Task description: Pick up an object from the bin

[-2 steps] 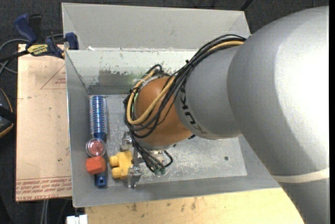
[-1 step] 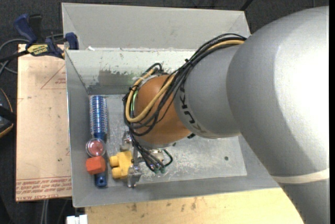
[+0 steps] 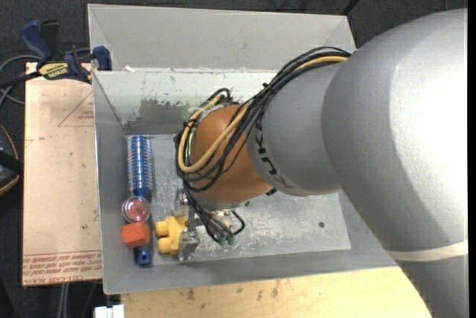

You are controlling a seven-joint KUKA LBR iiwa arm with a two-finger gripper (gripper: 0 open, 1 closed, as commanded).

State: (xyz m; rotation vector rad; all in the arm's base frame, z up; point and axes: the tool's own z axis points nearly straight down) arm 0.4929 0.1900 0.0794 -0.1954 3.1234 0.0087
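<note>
My gripper hung just beside the yellow plastic piece, lower left in the bin; whether it was wide or narrow, I couldn't tell. The piece looked light, rigid and slick, so I'd pinch its blocky middle.

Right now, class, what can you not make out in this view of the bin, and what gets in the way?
1. Camera view: much of the floor of the bin is hidden under the arm.
2. Camera view: the yellow piece is partly covered by the gripper; contact between them cannot be judged.
3. Camera view: the blue piece has part of its lower handle hidden by the orange block.
</note>
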